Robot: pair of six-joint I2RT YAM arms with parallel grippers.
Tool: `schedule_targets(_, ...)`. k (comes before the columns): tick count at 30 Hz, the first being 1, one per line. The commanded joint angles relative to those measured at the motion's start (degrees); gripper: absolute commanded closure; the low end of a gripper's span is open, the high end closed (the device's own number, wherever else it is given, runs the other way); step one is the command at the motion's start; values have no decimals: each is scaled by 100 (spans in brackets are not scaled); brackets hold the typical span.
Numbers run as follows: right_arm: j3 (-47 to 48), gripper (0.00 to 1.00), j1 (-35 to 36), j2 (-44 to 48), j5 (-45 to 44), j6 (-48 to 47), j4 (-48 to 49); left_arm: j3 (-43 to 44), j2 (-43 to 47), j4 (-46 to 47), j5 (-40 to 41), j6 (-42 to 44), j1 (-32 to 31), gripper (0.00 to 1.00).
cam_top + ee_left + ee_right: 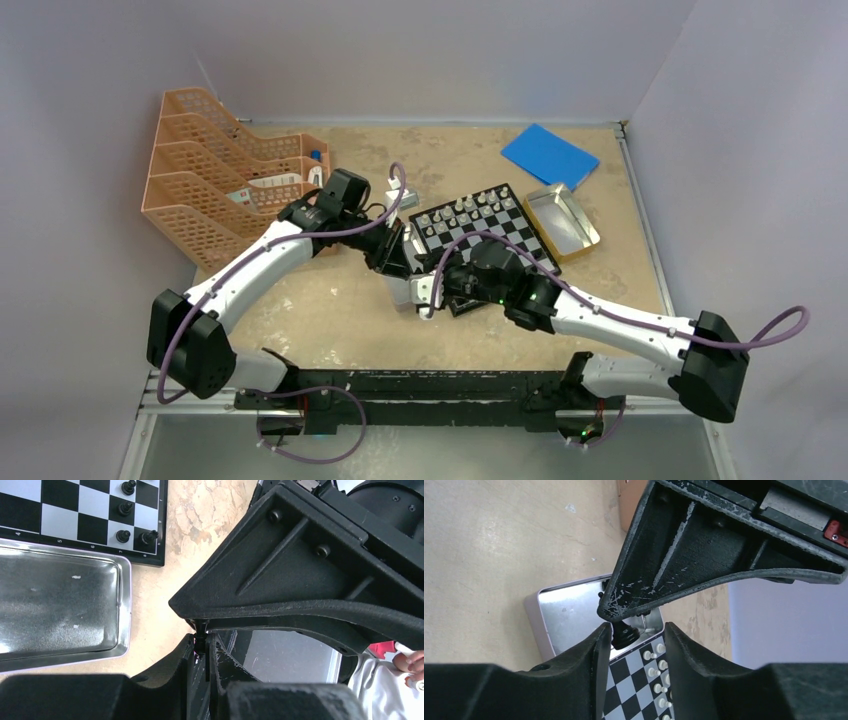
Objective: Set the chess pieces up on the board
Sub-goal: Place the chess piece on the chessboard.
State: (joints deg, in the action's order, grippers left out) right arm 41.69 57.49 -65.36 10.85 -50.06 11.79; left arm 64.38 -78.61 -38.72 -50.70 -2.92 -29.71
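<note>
The board [482,222] lies at centre, with white pieces [452,212] along its far side. In the left wrist view the board [90,510] carries black pieces [125,509] on its edge rows. My left gripper [201,652] is shut on a tiny black chess piece [200,636], just off the board's near-left corner and above a tin. My right gripper [638,636] is open, and that black piece [624,634] hangs between its fingers, against the left one. The two grippers meet tip to tip in the top view, left [405,262] and right [432,290].
One silver tin [60,605] lies beside the board under the grippers, and it also shows in the right wrist view [569,607]. A second tin [562,222] sits right of the board. A blue pad [548,155] is at the back right and an orange tray rack [215,170] at the back left.
</note>
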Motion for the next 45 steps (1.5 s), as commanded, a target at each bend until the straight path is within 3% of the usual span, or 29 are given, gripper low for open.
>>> schedule_targets(1, 294, 58, 71, 11, -14, -384, 22, 198, 100, -28, -256, 36, -15, 100)
schedule_targets(11, 164, 86, 103, 50, 67, 53, 307, 365, 222, -11, -76, -367, 22, 100)
schedule_targets(15, 79, 92, 97, 73, -18, 1062, 961, 368, 558, 218, 285, -801, 38, 83)
schedule_targets(19, -396, 95, 94, 356, 160, 2461, 2022, 233, 1248, 840, 1570, -1775, 54, 62)
schedule_targets(21, -604, 100, 91, 513, -120, 3266, 2602, 184, 1603, 1139, 1527, -1994, 53, 57)
schedule_targets(27, -574, 100, 84, 504, -965, 5500, 2976, 91, 2210, 1290, 1432, -2074, 54, 50)
schedule_targets(34, -687, 100, 81, 446, -1258, 7014, 3585, -140, 2264, 1273, 1143, -2061, 57, 48)
schedule_targets(38, -763, 100, 85, 414, -1292, 7300, 3946, -259, 2213, 1322, 1249, -2088, 54, 48)
schedule_targets(45, -715, 100, 83, 331, -1403, 7418, 3756, -352, 2227, 1739, 1450, -2327, 60, 49)
